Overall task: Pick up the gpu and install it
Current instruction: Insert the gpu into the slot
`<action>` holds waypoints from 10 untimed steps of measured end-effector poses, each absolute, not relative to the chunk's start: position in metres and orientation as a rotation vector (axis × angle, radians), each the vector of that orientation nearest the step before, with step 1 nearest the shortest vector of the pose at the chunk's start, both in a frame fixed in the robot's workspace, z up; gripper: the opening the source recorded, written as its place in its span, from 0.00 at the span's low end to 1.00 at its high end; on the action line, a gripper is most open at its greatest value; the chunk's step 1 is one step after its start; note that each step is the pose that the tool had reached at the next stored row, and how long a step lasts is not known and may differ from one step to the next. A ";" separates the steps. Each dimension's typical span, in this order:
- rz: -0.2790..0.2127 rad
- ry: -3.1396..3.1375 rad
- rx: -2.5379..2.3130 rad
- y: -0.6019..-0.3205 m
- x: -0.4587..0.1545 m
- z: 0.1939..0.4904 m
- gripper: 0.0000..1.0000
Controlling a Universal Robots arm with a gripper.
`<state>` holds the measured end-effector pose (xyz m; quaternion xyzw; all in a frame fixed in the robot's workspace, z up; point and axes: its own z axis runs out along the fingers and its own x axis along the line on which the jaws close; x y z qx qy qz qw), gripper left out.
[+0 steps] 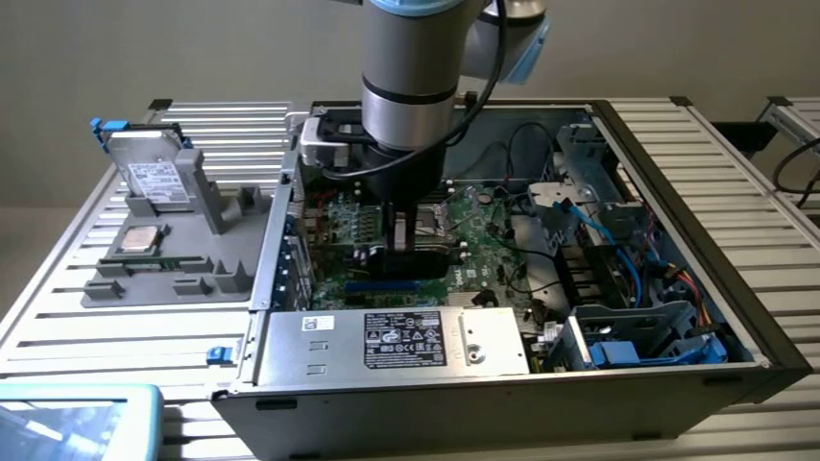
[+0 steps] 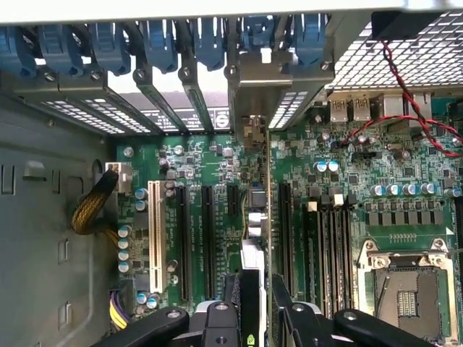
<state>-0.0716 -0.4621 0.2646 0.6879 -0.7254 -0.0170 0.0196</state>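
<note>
Thin, flat gpu card [image 2: 264, 202] held in my black gripper [image 2: 264, 293].
I clamp both its faces; it stands on edge over the green motherboard [image 2: 217, 166], silvery bracket [image 2: 259, 90] at the motherboard's rear edge.

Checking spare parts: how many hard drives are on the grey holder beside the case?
1: the hard drive, propped at the far end of the grey holder, exterior view's left. None looks hidden.

Lab workbench: open computer case [image 1: 702, 226] on slatted table [image 1: 90, 331] (robot arm [image 1: 410, 67] above)
</note>
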 end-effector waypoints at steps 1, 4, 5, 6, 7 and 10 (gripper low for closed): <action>-0.053 -2.251 2.134 -0.462 -0.072 0.264 0.28; -0.053 -2.251 2.134 -0.462 -0.074 0.263 0.28; -0.053 -2.251 2.134 -0.462 -0.074 0.263 0.28; -0.052 -2.251 2.134 -0.461 -0.074 0.262 0.28; -0.052 -2.250 2.134 -0.460 -0.074 0.262 0.28; -0.052 -2.250 2.134 -0.460 -0.074 0.262 0.28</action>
